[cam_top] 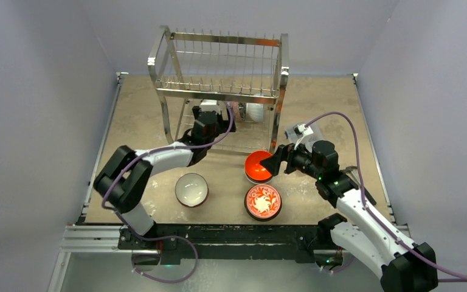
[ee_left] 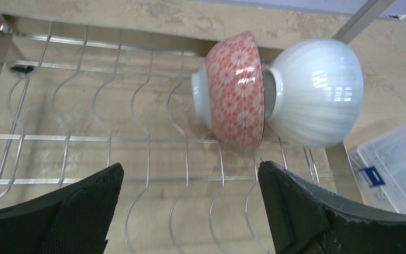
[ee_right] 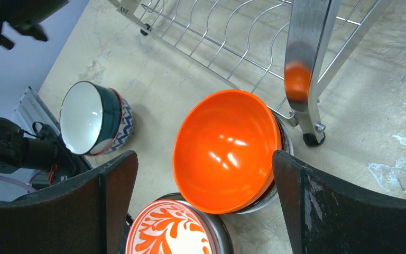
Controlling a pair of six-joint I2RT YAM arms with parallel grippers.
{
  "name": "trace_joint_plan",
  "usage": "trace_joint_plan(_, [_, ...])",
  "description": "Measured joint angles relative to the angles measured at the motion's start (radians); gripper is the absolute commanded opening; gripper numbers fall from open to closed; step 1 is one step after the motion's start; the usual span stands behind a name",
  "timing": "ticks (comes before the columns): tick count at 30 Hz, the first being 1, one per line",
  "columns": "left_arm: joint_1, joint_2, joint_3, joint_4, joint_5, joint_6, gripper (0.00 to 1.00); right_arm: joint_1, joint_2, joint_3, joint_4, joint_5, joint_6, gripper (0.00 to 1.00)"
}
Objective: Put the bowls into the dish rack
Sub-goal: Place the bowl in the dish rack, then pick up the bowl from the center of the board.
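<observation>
- Left arm reaches forward; left end effector [ee_left: 190, 182] wide, empty, floral bowl [ee_left: 232, 90] just ahead.
- Right arm bent; right end effector [ee_right: 203, 161] wide, orange bowl [ee_right: 224, 148] just ahead.
- Tan surface [cam_top: 140, 109], grey walls [cam_top: 36, 61].

Red-flowered ceramic bowl [ee_left: 232, 90] on edge against ribbed white ceramic bowl [ee_left: 317, 92], on lower shelf of steel wire dish rack [cam_top: 219, 94], ahead of my left gripper [ee_left: 190, 174], glossy orange bowl [ee_right: 224, 148] by its front leg.
</observation>
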Motion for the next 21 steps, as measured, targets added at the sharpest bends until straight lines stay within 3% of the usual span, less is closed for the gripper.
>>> trace_joint_plan(10, [0.001,-0.351,-0.225,-0.297,0.058,-0.105,0.97,0.0,-0.008,0.026,-0.039,0.0,-0.011,0.99])
trace_joint_plan(17, [0.002,-0.708,-0.442,-0.502,0.065,-0.229,0.96,0.0,-0.001,0.039,-0.051,0.032,-0.024,0.99])
trace_joint_plan(21, [0.002,-0.853,-0.479,-0.628,0.069,-0.277,0.96,0.0,0.033,0.039,-0.045,0.047,-0.023,0.98])
